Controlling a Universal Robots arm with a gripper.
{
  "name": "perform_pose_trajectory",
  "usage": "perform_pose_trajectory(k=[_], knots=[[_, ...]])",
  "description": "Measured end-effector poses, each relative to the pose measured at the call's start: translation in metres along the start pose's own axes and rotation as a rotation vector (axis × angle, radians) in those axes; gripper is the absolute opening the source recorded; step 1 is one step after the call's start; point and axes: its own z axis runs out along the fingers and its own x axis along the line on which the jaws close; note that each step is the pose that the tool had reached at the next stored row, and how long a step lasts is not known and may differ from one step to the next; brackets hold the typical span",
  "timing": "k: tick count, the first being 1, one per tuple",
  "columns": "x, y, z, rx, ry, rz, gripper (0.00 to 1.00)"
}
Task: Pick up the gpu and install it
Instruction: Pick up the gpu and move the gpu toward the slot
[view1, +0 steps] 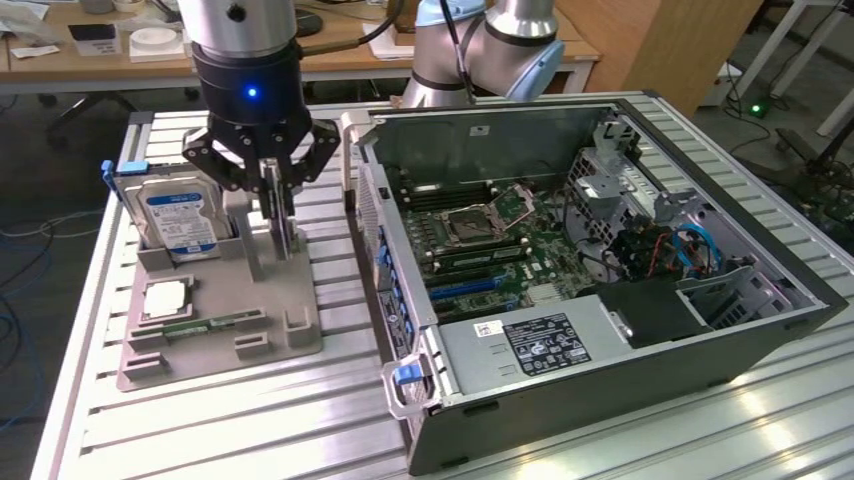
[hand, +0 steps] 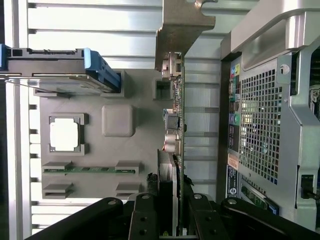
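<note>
The gpu (view1: 282, 235) stands on edge in the grey holder (view1: 287, 345), seen edge-on as a thin card. My gripper (view1: 272, 195) hangs straight down over it, fingers opening around the card's upper edge. In the wrist view the gpu (hand: 175, 120) runs away from the gripper (hand: 171, 200), with its silver bracket (hand: 182, 30) at the far end and a black finger (hand: 148, 210) on each side. Its lower edge sits at the holder (hand: 140, 150); I cannot tell whether it has lifted clear.
The open computer case (view1: 534, 350) lies to the exterior view's right, its motherboard (view1: 494, 240) exposed; its rear grille (hand: 265, 115) is beside the gpu. The holder also carries a blue-labelled hard drive (view1: 180, 220), a processor (view1: 163, 298) and a memory stick (view1: 214, 322). All rests on a slatted aluminium table (view1: 200, 420).
</note>
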Motion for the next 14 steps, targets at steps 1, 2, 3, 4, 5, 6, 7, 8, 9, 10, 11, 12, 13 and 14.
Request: perform_pose_trajectory(k=[1,2,3,4,5,6,7,8,9,10,11,12,13,14], knots=[[0.0,0.0,-0.0005,0.0,0.0,0.0,0.27],[0.0,0.0,-0.001,0.0,0.0,0.0,0.27],[0.0,0.0,-0.0013,-0.0001,-0.0001,0.0,0.27],[0.0,0.0,-0.0018,0.0,0.0,0.0,0.27],[0.0,0.0001,-0.0023,0.0,0.0,0.0,0.27],[0.0,0.0001,-0.0029,0.0,0.0001,0.0,0.27],[0.0,0.0001,-0.0036,0.0,0.0001,0.0,0.27],[0.0,0.0001,-0.0046,0.0001,0.0001,0.0,0.27],[0.0,0.0001,-0.0056,0.0,0.0,0.0,0.27],[0.0,0.0002,-0.0066,0.0,0.0,0.0,0.27],[0.0,0.0002,-0.0077,0.0,0.0,0.0,0.27],[0.0,0.0002,-0.0088,0.0,0.0,0.0,0.27],[0.0,0.0003,-0.01,0.0,0.0,0.0,0.27],[0.0,0.0003,-0.0111,0.0,0.0,0.0,0.27]])
